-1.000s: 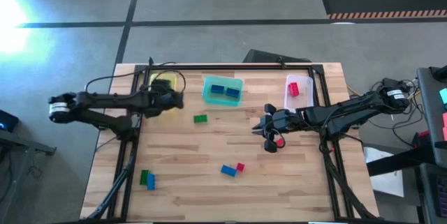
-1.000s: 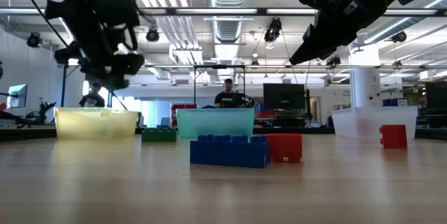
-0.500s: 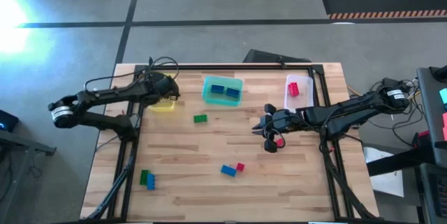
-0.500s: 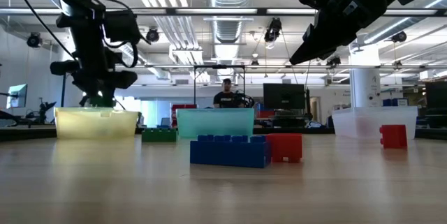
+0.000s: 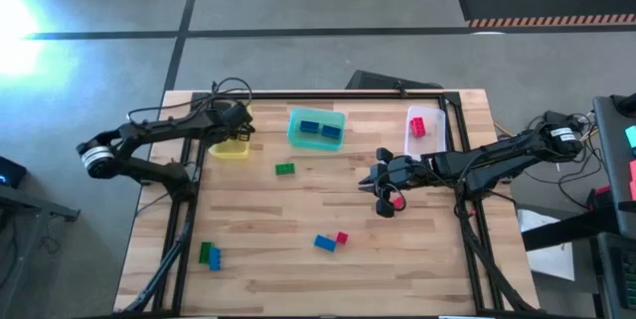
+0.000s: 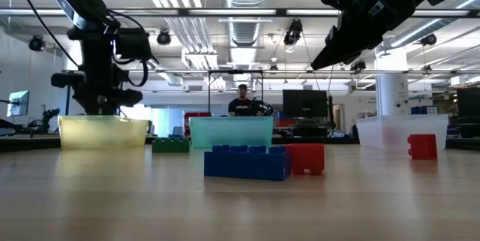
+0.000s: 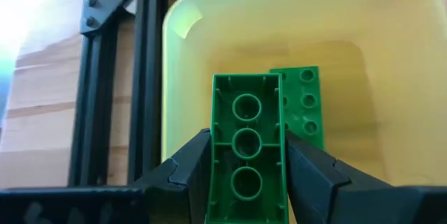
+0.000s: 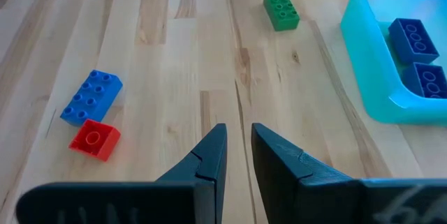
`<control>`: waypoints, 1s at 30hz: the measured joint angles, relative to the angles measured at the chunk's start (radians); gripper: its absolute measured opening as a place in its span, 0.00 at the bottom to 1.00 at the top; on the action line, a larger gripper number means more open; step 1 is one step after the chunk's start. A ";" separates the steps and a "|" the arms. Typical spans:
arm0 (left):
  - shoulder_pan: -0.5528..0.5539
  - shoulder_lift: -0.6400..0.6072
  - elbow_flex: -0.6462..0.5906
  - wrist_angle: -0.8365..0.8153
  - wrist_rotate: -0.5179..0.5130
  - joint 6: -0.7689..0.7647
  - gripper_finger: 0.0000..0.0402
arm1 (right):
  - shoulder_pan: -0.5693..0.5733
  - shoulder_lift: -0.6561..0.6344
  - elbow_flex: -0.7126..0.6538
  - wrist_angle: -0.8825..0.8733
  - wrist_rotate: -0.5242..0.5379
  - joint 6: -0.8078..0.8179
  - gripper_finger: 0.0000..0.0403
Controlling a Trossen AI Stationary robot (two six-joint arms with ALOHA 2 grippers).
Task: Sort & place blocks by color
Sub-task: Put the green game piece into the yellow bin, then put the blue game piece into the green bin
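Wooden table [image 5: 298, 230], centre frame; ceiling-lit room behind. Left gripper [image 7: 246, 182] clamps green brick [image 7: 246, 140] over yellow bin [image 5: 231, 147]. Right gripper [image 8: 237, 158] nearly closed, empty.

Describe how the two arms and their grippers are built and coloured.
Both arms are dark, jointed links with loose black cables looping along them. The left arm has a pale ring at its elbow. The left gripper and right gripper each have two black, wedge-shaped fingers.

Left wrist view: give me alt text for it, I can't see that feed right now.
The left gripper holds a green block between its fingers, studs facing away, above the open yellow bin. A second green block already lies flat on the bin's floor. The table's black frame rail and wood top show beside the bin.
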 joint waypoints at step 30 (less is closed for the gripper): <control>-0.074 -0.033 0.027 0.016 0.138 0.043 0.48 | 0.000 0.000 0.000 0.007 0.000 0.003 0.14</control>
